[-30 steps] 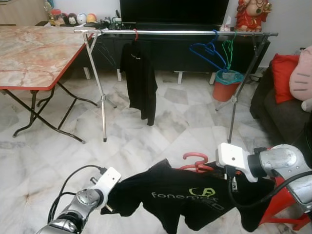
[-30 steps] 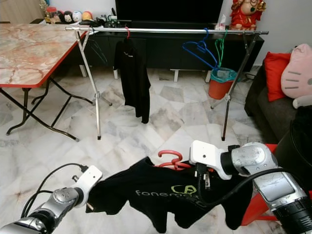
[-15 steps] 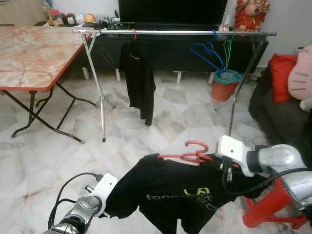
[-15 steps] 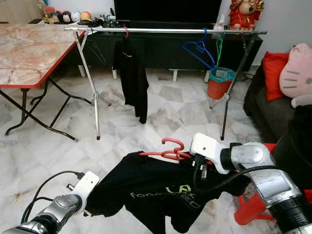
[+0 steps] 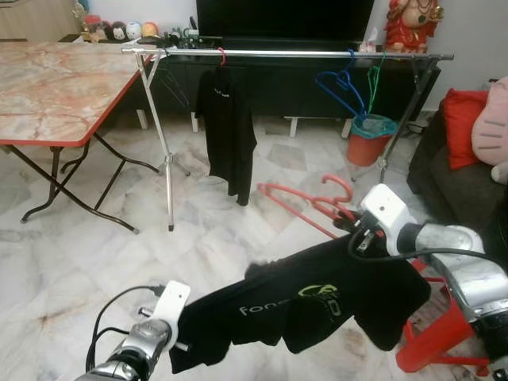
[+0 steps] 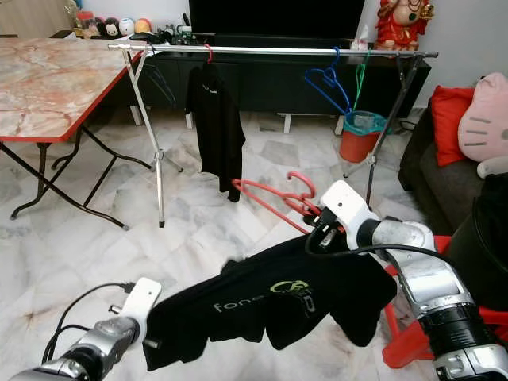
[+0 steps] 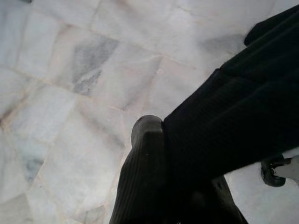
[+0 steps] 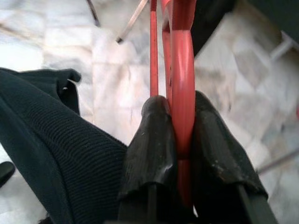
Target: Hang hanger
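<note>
Right wrist view: your right gripper [image 8: 180,140] is clamped on the red hanger [image 8: 183,84]; both black fingers [image 8: 152,140] press its flat part from two sides.
Left wrist view: your left gripper [image 7: 161,154] is pinched on a fold of the black shirt [image 7: 233,121], above the marble floor [image 7: 70,93].
Hanger place: in the right eye view the hanger [image 6: 274,194] is in the air in front of you, low, well apart from the rail [image 6: 270,50].
Shirt place: the shirt [image 6: 270,305] sags between the two grippers; I judge it is partly off the hanger, since one red arm sticks out bare.
Done: hanger and shirt are lifted and you face the rack.
Left: you must, I think, seat the shirt properly, walk nearer, raise the hook and put it over the rail, between the hung black garment [image 6: 214,119] and the blue hanger [image 6: 321,79].
View difference: the wrist views prove both grips, which the head views show only roughly; the head views give the rail, the table [image 6: 48,79] and the gap to cross.
</note>
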{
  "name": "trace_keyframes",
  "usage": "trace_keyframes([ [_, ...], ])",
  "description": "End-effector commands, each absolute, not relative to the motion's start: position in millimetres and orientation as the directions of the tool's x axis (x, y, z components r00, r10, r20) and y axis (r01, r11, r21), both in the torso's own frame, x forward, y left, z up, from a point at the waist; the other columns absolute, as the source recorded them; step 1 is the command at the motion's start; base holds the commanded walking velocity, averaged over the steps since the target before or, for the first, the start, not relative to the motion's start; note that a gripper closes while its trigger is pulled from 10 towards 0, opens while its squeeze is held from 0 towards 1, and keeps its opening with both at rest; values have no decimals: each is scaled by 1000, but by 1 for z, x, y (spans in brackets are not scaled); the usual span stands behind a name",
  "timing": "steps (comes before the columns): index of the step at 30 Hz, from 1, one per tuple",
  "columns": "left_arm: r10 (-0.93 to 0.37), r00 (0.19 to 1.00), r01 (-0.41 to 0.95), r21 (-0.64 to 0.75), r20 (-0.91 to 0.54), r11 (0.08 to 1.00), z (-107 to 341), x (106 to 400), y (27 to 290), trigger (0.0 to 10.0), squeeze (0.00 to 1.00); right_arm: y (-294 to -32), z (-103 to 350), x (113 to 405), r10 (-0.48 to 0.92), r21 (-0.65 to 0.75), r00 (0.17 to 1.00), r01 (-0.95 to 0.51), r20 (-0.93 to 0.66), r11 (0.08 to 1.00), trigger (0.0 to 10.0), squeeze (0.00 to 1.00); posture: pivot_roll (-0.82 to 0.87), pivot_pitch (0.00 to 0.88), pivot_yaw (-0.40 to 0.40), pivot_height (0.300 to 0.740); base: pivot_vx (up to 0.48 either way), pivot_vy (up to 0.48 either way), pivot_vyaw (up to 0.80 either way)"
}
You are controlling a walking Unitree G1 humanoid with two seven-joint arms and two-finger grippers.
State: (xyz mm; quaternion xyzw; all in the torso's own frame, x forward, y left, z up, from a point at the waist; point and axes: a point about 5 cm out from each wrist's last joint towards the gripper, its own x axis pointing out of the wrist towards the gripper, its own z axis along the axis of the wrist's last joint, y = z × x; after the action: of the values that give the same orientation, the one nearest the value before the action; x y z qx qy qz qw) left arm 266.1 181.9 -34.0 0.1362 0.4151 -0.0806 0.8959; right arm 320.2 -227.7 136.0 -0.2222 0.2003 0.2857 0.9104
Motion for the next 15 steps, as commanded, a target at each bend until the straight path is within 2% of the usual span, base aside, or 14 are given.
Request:
trace_keyframes([
  [1, 57, 556, 223, 215, -829, 951, -48, 242, 209, 0, 0, -261, 171, 328, 276, -385, 887, -417, -371, 823, 10000, 0, -196, 0, -37, 740, 0, 0, 0],
  [3, -104, 609, 348, 147, -787, 926, -40, 255, 189, 0, 0, -245, 167, 330, 331, -316, 887, -431, -323, 845, 10000, 0, -194, 0, -39, 740, 0, 0, 0],
  [4, -104, 609, 348, 147, -787, 926, -40, 255, 189, 0, 0, -245, 167, 330, 331, -316, 887, -431, -323, 845, 10000, 0, -194, 0, -39, 740, 0, 0, 0],
  [5, -213, 628, 449, 125, -748, 885, -34, 263, 175, 2549, 0, -232, 159, 328, 388, -251, 864, -473, -322, 845, 10000, 0, -187, 0, -41, 740, 0, 0, 0],
  [6, -279, 628, 502, 104, -726, 858, -30, 266, 167, 7333, 0, -221, 151, 326, 438, -206, 844, -509, -311, 835, 10000, 0, -187, 0, -41, 740, 0, 0, 0],
  [7, -310, 634, 526, 102, -708, 844, -27, 269, 163, 10000, 0, -215, 144, 325, 457, -156, 837, -516, -300, 843, 10000, 0, -184, 0, -43, 740, 0, 0, 0],
  [11, -391, 679, 551, 78, -621, 831, -13, 283, 150, 10000, 0, -202, 125, 323, 459, -141, 853, -501, -250, 854, 10000, 0, -172, 0, -48, 740, 0, 0, 0],
  [15, -483, 731, 562, 24, -482, 827, 11, 302, 137, 10000, 0, -195, 98, 322, 352, -18, 911, -364, -214, 931, 10000, 0, -166, 0, -51, 740, 0, 0, 0],
])
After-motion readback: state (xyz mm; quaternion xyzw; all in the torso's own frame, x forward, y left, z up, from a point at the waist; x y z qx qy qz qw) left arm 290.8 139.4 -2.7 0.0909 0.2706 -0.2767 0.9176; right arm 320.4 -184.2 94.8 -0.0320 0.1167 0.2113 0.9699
